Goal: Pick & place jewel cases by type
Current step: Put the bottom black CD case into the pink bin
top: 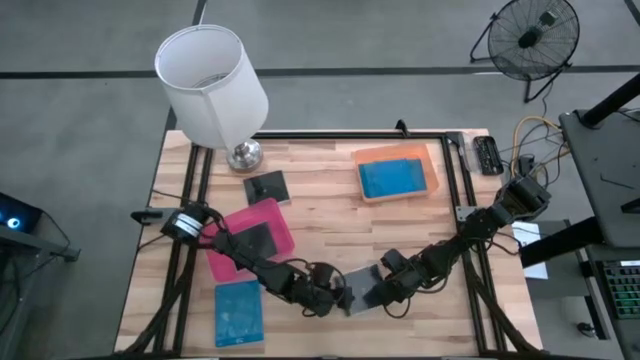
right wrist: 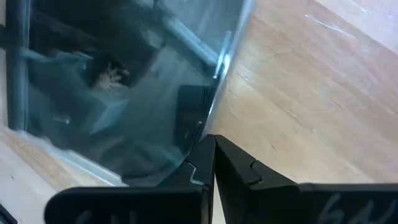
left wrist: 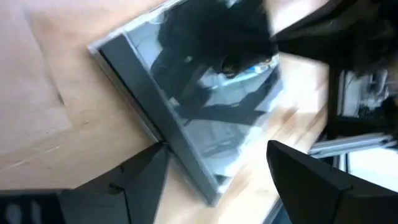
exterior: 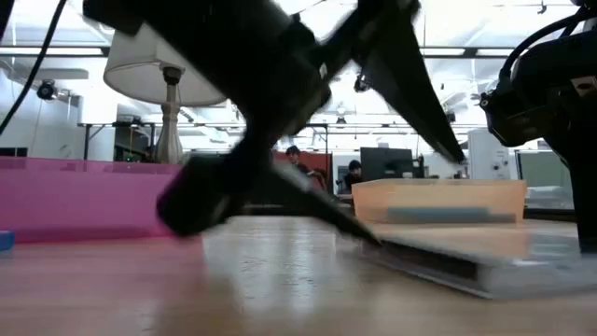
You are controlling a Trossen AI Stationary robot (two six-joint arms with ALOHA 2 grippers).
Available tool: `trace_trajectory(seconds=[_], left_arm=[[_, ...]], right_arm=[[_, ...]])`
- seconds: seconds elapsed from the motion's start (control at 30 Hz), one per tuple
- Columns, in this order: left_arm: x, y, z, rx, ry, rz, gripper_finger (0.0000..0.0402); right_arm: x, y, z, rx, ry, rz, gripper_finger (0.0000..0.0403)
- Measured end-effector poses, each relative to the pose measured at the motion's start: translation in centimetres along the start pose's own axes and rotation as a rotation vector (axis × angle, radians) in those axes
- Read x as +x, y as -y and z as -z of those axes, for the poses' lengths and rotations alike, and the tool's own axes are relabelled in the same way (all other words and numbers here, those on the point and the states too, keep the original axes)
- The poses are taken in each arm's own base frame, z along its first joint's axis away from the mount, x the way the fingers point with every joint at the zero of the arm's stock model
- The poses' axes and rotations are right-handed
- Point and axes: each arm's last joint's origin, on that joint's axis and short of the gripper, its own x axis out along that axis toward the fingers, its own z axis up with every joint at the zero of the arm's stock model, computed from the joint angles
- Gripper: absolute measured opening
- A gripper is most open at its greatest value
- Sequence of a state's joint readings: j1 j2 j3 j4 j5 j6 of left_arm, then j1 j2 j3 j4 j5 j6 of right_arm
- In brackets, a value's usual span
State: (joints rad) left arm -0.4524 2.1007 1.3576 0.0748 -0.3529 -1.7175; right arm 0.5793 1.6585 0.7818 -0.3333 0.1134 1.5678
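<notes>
Blue jewel case point(top: 238, 313) lies flat at the table's point(top: 330, 225) front-left corner, right up against the pink tray's front edge. Just behind it, pink tray point(top: 262, 214) holds one dark jewel case point(top: 252, 240). Another dark case point(top: 266, 187) sits on bare wood beside the lamp point(top: 213, 82). Left gripper point(top: 335, 297) is low at front centre, fingers point(left wrist: 134, 180) spread wide, straddling one corner of a grey jewel case point(top: 364, 287) that lies on the wood; no grip on it. Right gripper point(top: 385, 292) meets the same case from the other side, fingers point(right wrist: 239, 163) pressed together at its edge; can't tell if the edge is pinched between them. Orange tray point(top: 430, 158) at back right holds a blue case point(top: 391, 178). Low view: orange tray point(exterior: 438, 191) behind the grey case point(exterior: 466, 257).
</notes>
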Motion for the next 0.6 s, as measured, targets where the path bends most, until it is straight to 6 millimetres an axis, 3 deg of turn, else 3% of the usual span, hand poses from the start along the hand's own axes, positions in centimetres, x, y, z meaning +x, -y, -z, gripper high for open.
trace_trajectory(seconds=[0.37,0.6], left_arm=[[-0.3,-0.1,-0.2,-0.034,0.019,-0.028,0.0257],[-1.7,-0.2,0.3,-0.118,0.066,-0.084,0.0257]], right_arm=[[-0.1,0.1,0.0,0.029,-0.001,0.013,0.0008],[-0.5,0.4,-0.1,0.045,0.025,0.038,0.0008]])
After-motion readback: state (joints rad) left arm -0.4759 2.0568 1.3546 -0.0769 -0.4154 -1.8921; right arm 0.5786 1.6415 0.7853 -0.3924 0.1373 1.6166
